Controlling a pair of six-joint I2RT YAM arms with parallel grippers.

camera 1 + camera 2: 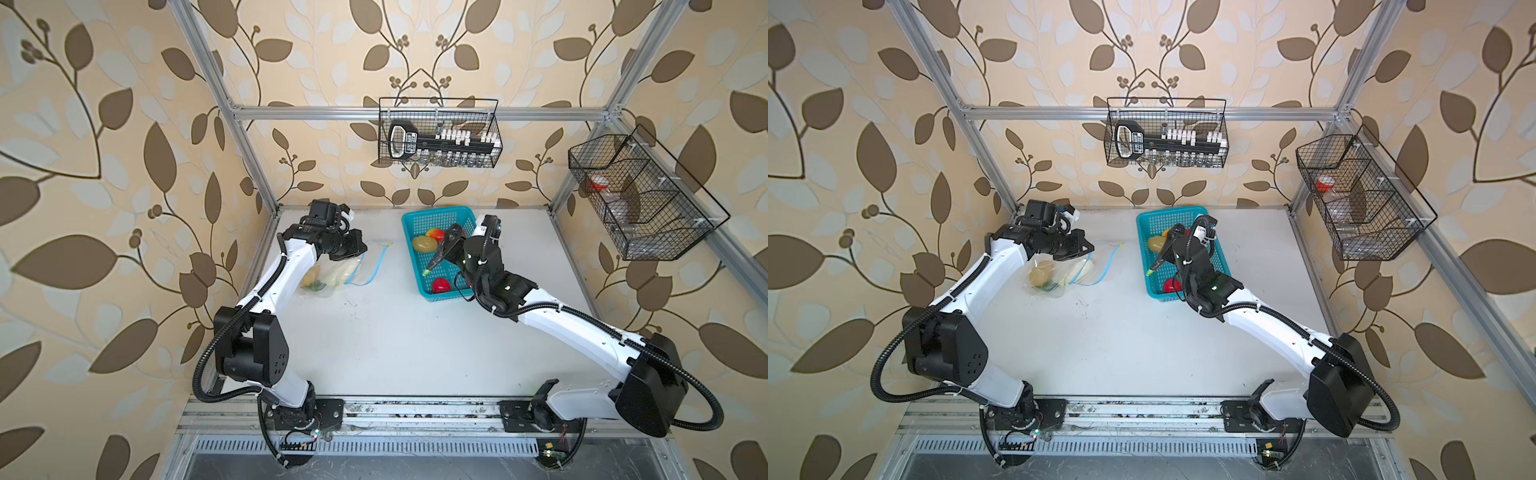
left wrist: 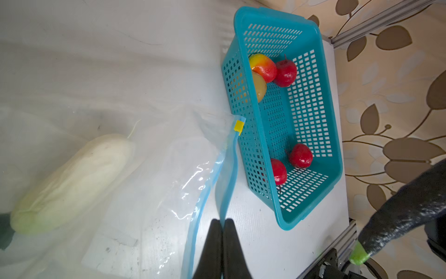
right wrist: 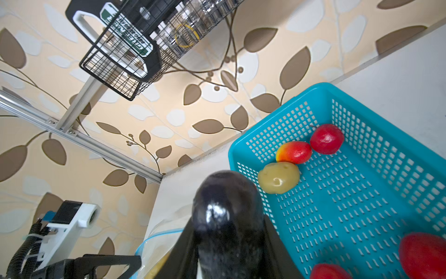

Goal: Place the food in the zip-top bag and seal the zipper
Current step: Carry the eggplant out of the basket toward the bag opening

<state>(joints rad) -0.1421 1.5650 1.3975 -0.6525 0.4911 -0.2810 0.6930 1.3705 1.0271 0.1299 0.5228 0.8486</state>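
1. Left fingers (image 2: pixel 211 244): closed flat, pinching the blue zipper (image 2: pixel 226 169) of the zip-top bag (image 2: pixel 144 193); yellow slider (image 2: pixel 239 126) at the strip's far end.
2. Right fingers (image 3: pixel 277 251): partly open, clamped on the dark eggplant (image 3: pixel 226 217).
3. Beside the left fingers, on the tabletop (image 1: pixel 395 353): bag holding white vegetable (image 2: pixel 72 181) and tan potato (image 1: pixel 1039 276).
4. Beneath the right fingers: turquoise basket (image 2: pixel 272 14) with three red fruits (image 3: pixel 327 139), red-yellow fruit (image 3: pixel 293 152), second potato (image 3: pixel 278 177).

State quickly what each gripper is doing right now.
Left gripper: shut on the zipper of the zip-top bag.
Right gripper: shut on the eggplant.
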